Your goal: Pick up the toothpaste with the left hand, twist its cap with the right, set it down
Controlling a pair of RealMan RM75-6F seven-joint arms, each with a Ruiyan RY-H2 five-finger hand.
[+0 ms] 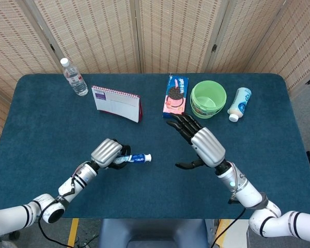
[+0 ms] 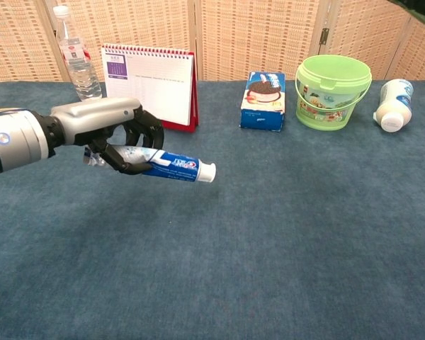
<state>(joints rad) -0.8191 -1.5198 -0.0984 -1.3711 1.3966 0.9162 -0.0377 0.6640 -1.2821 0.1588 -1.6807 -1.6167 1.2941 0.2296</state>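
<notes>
Now: left hand (image 2: pixel 120 134) grips toothpaste (image 2: pixel 177 167) | right hand (image 1: pixel 199 142) spread, holding nothing | green bucket (image 1: pixel 208 98) holds nothing visible

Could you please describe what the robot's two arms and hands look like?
Both arms are white and silver cylindrical segments with black joint rings and thin black cables alongside. The left hand and right hand have silver-grey plated backs and black articulated fingers.

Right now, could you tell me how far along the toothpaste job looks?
The pick-up is done: the left hand grips the blue-and-white toothpaste tube, low over the blue table. The right hand is open and clear of the white cap, suggesting twisting is over. Setting the tube down and releasing remain.
</notes>
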